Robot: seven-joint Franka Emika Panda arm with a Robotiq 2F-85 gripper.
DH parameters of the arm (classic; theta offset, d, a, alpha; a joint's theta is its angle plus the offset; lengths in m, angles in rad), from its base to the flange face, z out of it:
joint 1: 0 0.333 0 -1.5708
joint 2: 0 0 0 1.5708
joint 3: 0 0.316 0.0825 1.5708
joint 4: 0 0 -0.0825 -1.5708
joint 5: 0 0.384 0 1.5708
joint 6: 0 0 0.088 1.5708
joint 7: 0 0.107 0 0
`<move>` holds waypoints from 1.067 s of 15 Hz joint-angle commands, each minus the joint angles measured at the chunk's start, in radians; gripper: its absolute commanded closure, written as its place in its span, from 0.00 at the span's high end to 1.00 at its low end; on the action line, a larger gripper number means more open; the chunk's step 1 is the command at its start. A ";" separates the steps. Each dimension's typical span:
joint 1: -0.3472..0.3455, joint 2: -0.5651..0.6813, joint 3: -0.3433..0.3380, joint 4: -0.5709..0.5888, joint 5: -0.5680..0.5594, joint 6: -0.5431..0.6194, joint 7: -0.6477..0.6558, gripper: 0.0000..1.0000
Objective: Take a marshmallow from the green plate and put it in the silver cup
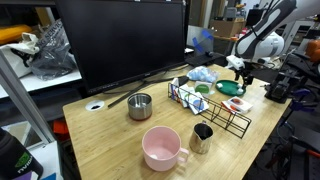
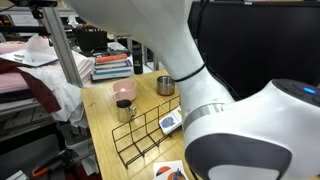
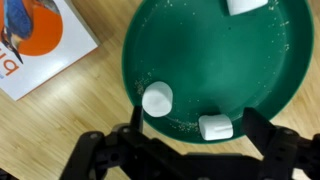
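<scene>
**Your gripper (image 3: 195, 132) hangs over the green plate (image 3: 210, 60), its fingers (image 3: 262, 130) spread apart and holding nothing.**

In an exterior view, a black wire rack (image 1: 212, 110) stands between the plate's end of the table and the silver cup (image 1: 201, 138). A pink mug (image 1: 160, 148) sits just beside the cup, a steel pot (image 1: 140, 105) stands farther back, and a card with a red-orange print (image 1: 237, 103) lies near the plate. In the other exterior view, the arm (image 2: 215, 90) hides the plate from you. In the wrist view, a printed card (image 3: 35, 40) lies on the wood beside the plate. The plate is round, flat and dark green, dusted with white specks. It carries three white marshmallows: one round (image 3: 157, 99) near the rim, one blocky (image 3: 215, 127) between your fingers, and one (image 3: 245, 5) cut off by the frame edge.
</scene>
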 commanded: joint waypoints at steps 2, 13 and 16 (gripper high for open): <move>-0.012 -0.001 0.005 0.006 -0.013 0.000 0.032 1.00; -0.014 0.030 0.009 0.007 -0.008 -0.007 0.051 1.00; -0.015 0.047 0.019 0.007 -0.002 -0.005 0.045 1.00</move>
